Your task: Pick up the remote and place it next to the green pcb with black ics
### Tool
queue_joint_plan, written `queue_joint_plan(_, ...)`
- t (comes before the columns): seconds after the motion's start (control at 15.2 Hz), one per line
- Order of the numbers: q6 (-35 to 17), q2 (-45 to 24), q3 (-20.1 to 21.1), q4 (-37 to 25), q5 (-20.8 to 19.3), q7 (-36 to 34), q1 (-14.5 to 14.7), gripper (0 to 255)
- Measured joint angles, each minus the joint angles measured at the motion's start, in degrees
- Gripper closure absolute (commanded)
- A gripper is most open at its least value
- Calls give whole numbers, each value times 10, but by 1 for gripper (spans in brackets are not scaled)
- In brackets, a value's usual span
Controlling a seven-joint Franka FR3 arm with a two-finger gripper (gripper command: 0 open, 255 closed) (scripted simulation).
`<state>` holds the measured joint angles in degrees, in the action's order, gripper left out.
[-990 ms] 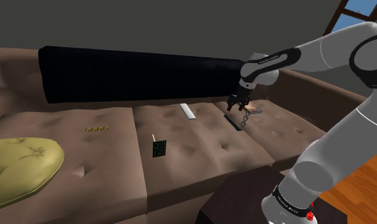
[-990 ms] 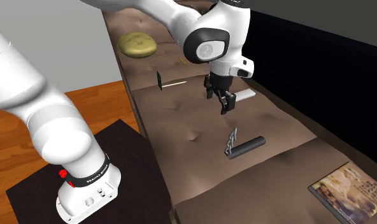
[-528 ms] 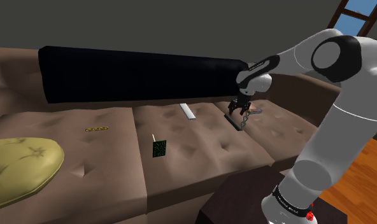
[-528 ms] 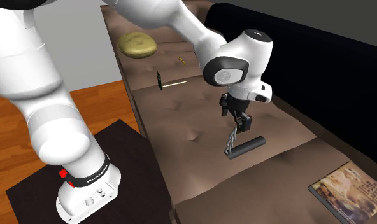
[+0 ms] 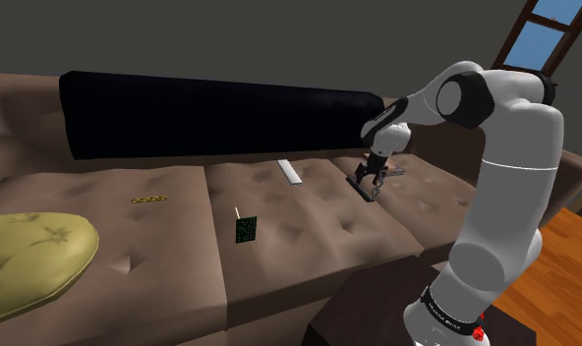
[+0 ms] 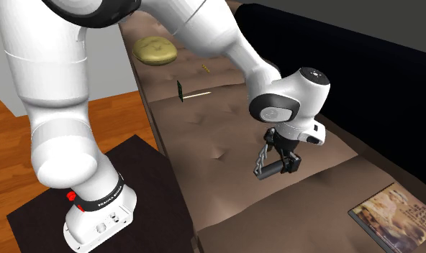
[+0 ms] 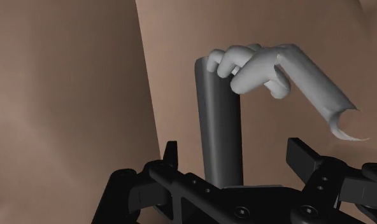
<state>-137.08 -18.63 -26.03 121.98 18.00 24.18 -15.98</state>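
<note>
The remote (image 7: 218, 121) is a dark grey bar lying on the brown sofa seat (image 5: 309, 226), also seen as the remote (image 6: 274, 167) and the remote (image 5: 359, 186). A pale grey jagged object (image 7: 276, 70) lies against its far end. My gripper (image 7: 235, 159) hangs just above the remote's near end, open, one finger on each side and neither touching it. It shows low over the seat as the gripper (image 6: 285, 152) and the gripper (image 5: 370, 177). The green pcb (image 5: 246, 229) stands upright on the middle seat cushion, far from my gripper; it is the pcb (image 6: 180, 90) too.
A white flat bar (image 5: 290, 171) lies near the black back cushion (image 5: 210, 113). A thin white stick (image 6: 199, 93) sits by the pcb. A yellow cushion (image 5: 29, 256) and a small gold piece (image 5: 148, 200) lie further along. A book (image 6: 395, 212) rests past the remote.
The arm has swung away from the white bar and come down over the dark remote. The fingers have stayed open and nothing on the sofa has moved.
</note>
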Motion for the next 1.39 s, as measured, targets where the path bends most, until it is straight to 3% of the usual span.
queue_joint_plan(0.4, -31, -47, 18, -10, 33, 20, -13, 0)
queue_joint_plan(0.86, -39, -51, 21, -6, 37, 23, -14, 0)
queue_joint_plan(0.92, -39, -51, 21, -6, 37, 23, -14, 255)
queue_joint_plan(1.39, -39, -50, 20, -7, 37, 25, -16, 255)
